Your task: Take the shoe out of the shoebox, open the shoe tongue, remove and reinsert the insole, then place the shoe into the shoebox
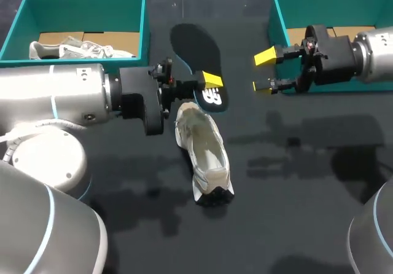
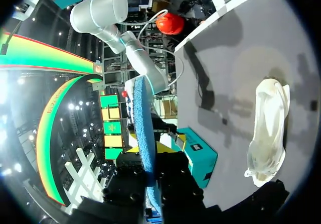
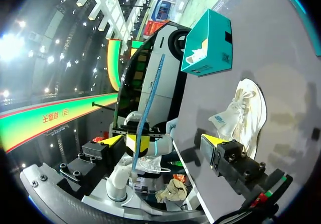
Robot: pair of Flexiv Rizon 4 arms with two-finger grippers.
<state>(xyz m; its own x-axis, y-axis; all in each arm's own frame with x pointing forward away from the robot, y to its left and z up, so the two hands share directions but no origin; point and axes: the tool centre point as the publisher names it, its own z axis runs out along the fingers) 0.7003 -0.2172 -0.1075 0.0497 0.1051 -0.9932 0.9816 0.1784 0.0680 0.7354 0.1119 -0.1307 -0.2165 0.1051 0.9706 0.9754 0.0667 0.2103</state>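
- The left shoebox [image 1: 80, 3], teal, stands at the table's far left corner. A pale second shoe [image 1: 83, 48] lies inside it on the brown floor.
- The left arm [image 1: 61, 93] comes in from the left, just in front of that box, and points toward the middle of the table [image 1: 295, 212].
- The left jaws are pinched on the heel end of the insole [image 1: 195, 50]. One yellow fingertip [image 1: 212, 79] shows on top of it in the head view.
- The insole is dark with a white mark near the held end, and its toe end points toward the far edge. In the left wrist view its blue edge [image 2: 143, 128] stands upright between the fingers.
- The shoe [image 1: 206, 154] is white and lies on the table outside both boxes, just in front of the left jaws, with its opening facing up. Its far end is close below the insole's heel; whether they touch I cannot tell.
- The right jaws are spread wide and hold nothing. Their yellow fingertips [image 1: 265, 57] point left toward the insole, apart from it.
- The right arm [image 1: 368, 56] comes in from the right, above the front wall of the right shoebox [image 1: 331, 7]. That box is also teal and stands at the far right.
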